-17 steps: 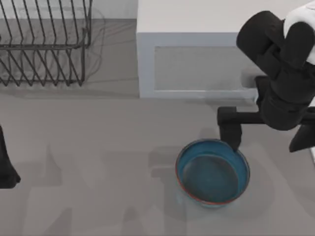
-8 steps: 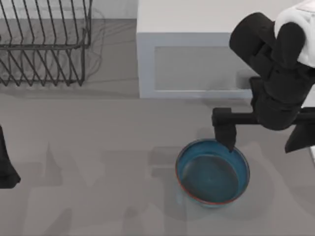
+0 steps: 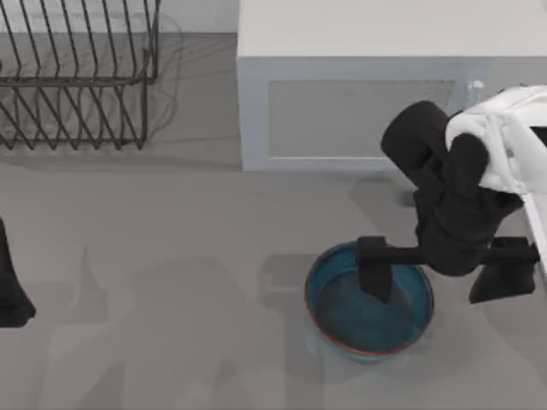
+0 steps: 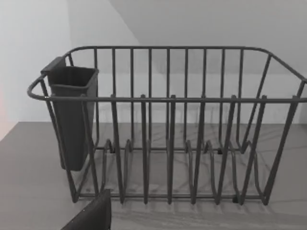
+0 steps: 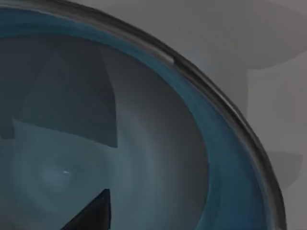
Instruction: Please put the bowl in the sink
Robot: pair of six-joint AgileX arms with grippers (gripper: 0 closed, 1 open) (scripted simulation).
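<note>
A white microwave (image 3: 359,85) stands at the table's (image 3: 171,256) back edge, with a wire rack (image 3: 77,77) in the back left corner. The bowl (image 3: 342,329) sits upright near the front edge, toward the right. The right gripper (image 3: 440,273) hangs over it with fingers spread wide, one finger (image 3: 374,269) inside the rim, the other outside, gripping nothing; the left arm (image 3: 10,282) waits at the left edge.

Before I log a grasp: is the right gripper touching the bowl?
Cannot tell. In the top view one finger overlaps the bowl inside its rim, but neither contact nor gap shows.
</note>
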